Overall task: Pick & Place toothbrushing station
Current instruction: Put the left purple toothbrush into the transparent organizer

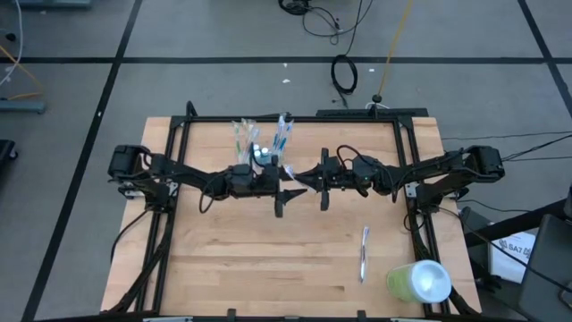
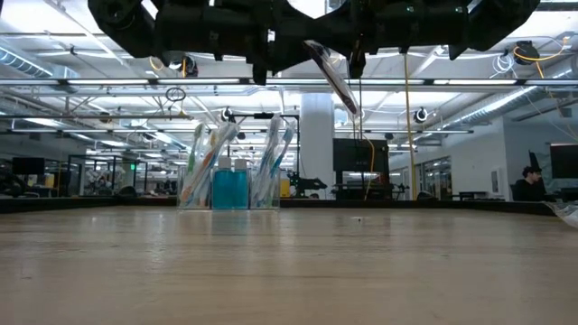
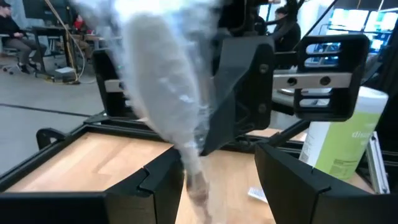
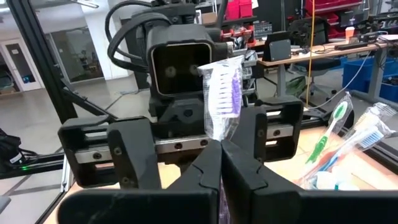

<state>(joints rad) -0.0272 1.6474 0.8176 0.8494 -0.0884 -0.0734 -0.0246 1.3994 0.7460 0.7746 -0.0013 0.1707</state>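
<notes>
A clear plastic cup (image 1: 262, 150) holding several wrapped toothbrushes stands on the table's far middle; it also shows in the low view (image 2: 230, 185). My right gripper (image 4: 221, 158) is shut on a wrapped toothbrush (image 4: 221, 93) with purple bristles, high above the table's middle (image 1: 294, 172). My left gripper (image 3: 217, 186) is open and faces the right one. The toothbrush's other end (image 3: 194, 177) lies between its fingers; I cannot tell whether it touches them. Another wrapped toothbrush (image 1: 364, 253) lies flat on the table at the near right. My right gripper pinches the wrapped toothbrush between its two fingers, on the wrapper just behind the bristle head (image 4: 217, 134). The fingers come level from the table's right side. The toothbrush is lifted clear and slants above the table in the low view (image 2: 330, 77).
A large lime-green cylinder (image 1: 418, 280) with a white end stands at the table's near right corner. A black frame (image 1: 295, 118) runs around the work area. People sit at desks in the room beyond the table.
</notes>
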